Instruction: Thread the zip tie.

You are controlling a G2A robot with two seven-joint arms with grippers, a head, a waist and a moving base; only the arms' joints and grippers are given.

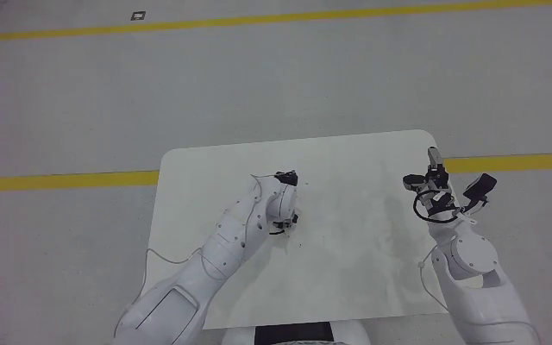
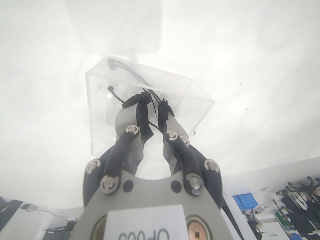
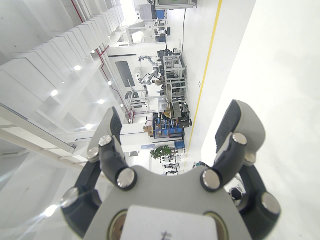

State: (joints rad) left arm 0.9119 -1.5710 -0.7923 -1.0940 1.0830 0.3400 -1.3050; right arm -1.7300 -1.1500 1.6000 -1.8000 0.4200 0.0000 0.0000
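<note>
A small clear plastic box [image 2: 186, 93] stands on the white table [image 1: 362, 259], with several thin black zip ties [image 2: 125, 69] inside. My left gripper [image 2: 155, 101], its fingers [image 2: 142, 116] wrapped in black tape, reaches into the box near the table's middle [image 1: 285, 180]. Its tips are nearly together with a thin black zip tie strand [image 2: 153, 106] running between them. Another tie's head [image 2: 110, 88] lies just beside one finger. My right gripper [image 3: 172, 111] hangs open and empty at the table's right edge [image 1: 424, 171], pointing out toward the room.
The table top [image 2: 237, 38] around the box is bare white. Beyond the table edge lies grey floor with a yellow line [image 1: 78, 180]. Shelving and machines [image 3: 172, 81] stand far off in the room.
</note>
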